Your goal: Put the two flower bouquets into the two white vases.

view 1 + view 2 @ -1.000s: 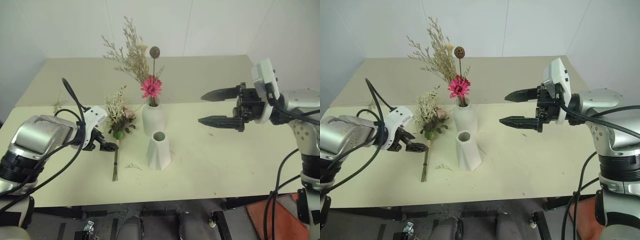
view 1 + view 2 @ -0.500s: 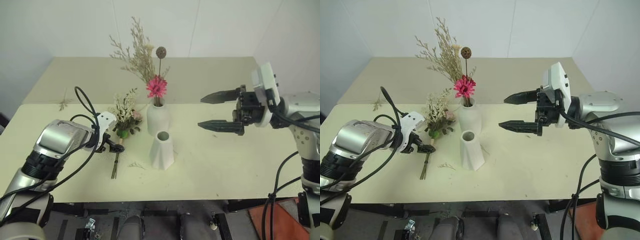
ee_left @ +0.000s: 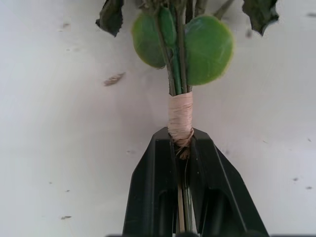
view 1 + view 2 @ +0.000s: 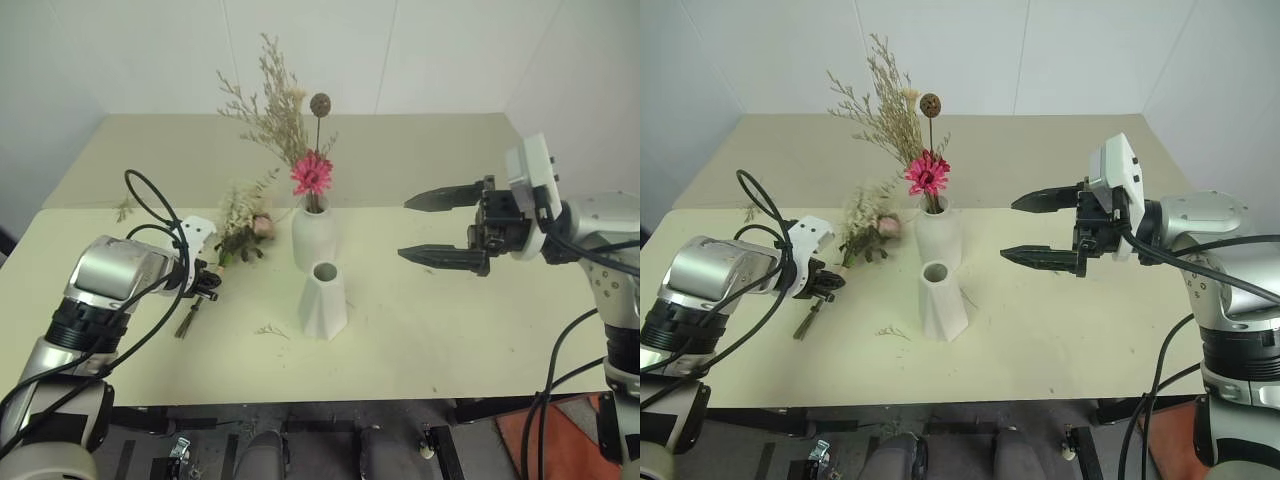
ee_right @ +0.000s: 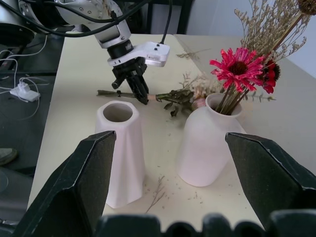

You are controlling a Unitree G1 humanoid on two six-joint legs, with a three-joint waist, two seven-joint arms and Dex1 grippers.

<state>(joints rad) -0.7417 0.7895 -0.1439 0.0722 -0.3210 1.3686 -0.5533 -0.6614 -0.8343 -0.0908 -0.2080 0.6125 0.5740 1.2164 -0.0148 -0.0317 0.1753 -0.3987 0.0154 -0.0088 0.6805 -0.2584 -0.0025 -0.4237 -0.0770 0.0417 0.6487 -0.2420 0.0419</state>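
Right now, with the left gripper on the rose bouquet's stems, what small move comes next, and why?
Probably lift. The left gripper is shut on the rose bouquet just below its taped wrap, yet the bouquet lies flat on the table. The faceted vase stands empty nearby; the round vase already holds the daisy bouquet.

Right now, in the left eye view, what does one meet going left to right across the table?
Left gripper shut on the rose bouquet → faceted vase → right gripper, open.
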